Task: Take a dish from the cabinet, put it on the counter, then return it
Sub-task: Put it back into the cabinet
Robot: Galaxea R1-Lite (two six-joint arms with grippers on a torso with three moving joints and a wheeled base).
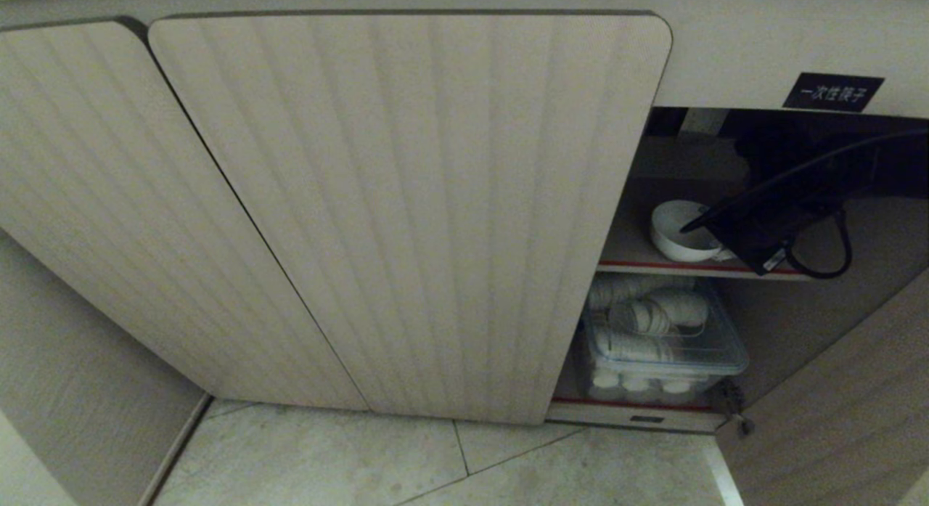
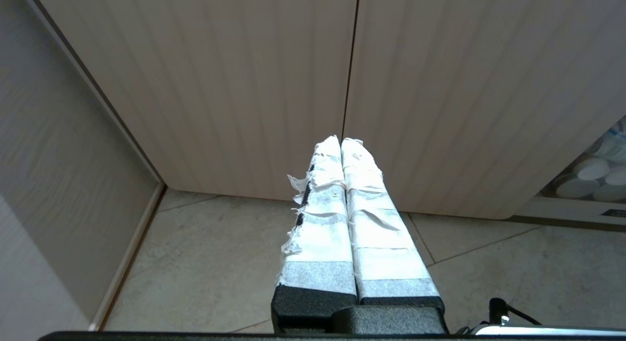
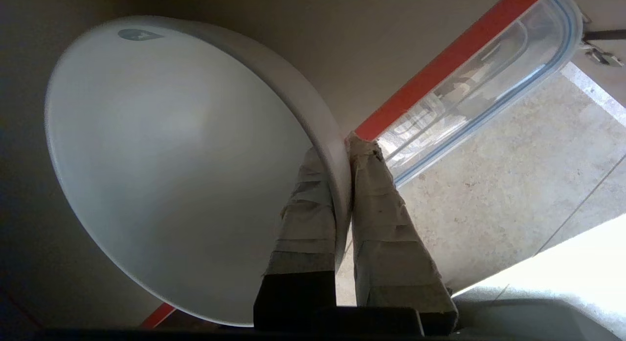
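The dish [image 1: 676, 234] is a small white bowl on the upper, red-edged shelf [image 1: 631, 263] of the open cabinet [image 1: 406, 215]. My right gripper [image 1: 698, 225] reaches in from the right and is shut on the dish [image 3: 181, 170], one taped finger inside the rim and one outside, as the right wrist view shows at the gripper [image 3: 342, 147]. My left gripper [image 2: 341, 140] hangs shut and empty before the closed fluted doors, well above the floor. The counter is out of view.
A clear lidded box [image 1: 664, 343] with white crockery fills the lower shelf. A black label [image 1: 833, 92] sits above the opening. The opened door [image 1: 849, 390] stands at the right. Beige floor tiles [image 1: 435, 462] lie below, and a side panel [image 1: 80, 390] closes the left.
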